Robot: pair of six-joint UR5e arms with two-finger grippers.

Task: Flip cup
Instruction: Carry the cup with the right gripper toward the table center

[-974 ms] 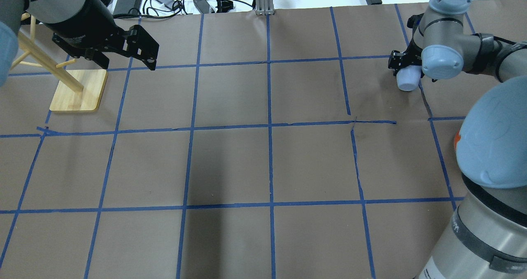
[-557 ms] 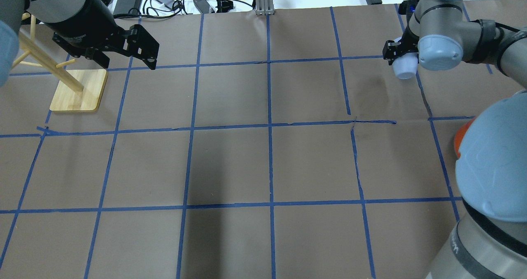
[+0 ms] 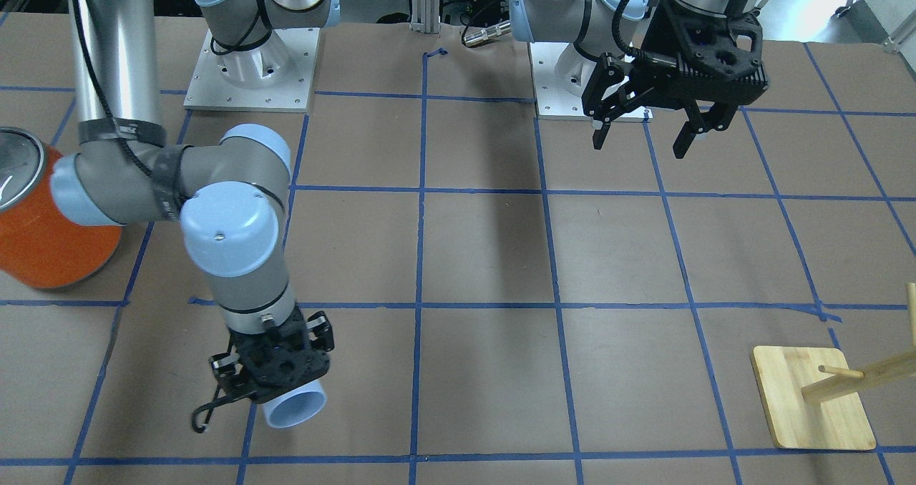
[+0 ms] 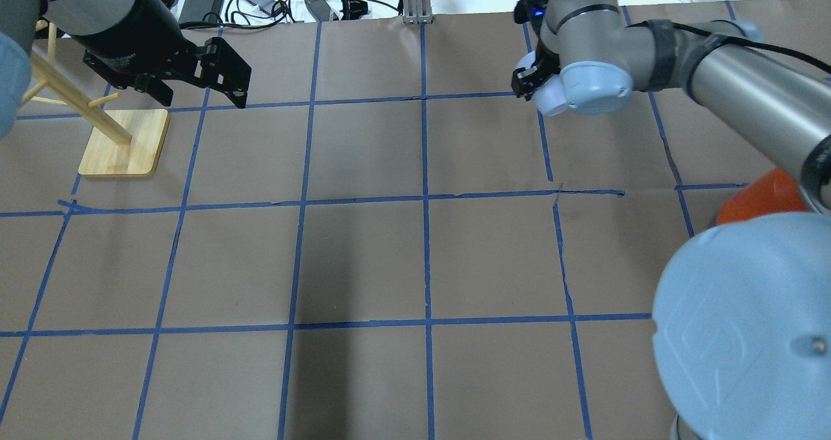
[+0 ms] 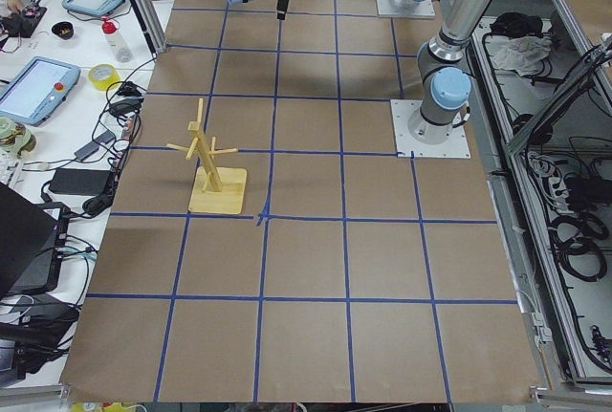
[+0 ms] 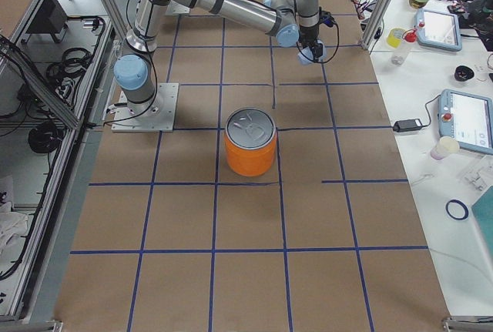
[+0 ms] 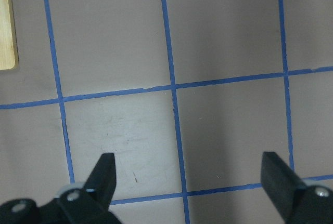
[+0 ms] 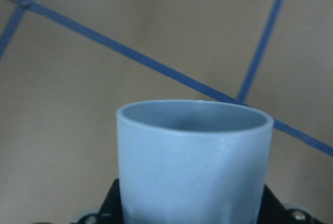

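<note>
While right gripper (image 3: 275, 374) stays clenched on cup (image 3: 295, 406), arm has carried it toward table middle over last 1 s. Cup sits between jaws, mouth out ahead of fingertips, roughly sideways. Flip likely midway; upright set-down remains. Left gripper (image 3: 639, 144) released, empty, well apart.

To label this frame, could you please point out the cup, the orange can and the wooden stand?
cup (image 3: 299, 404): front-facing view, open end.
orange can (image 6: 250, 159): exterior right view, orange wall.
wooden stand (image 4: 126, 145): overhead view, base plate.
</note>
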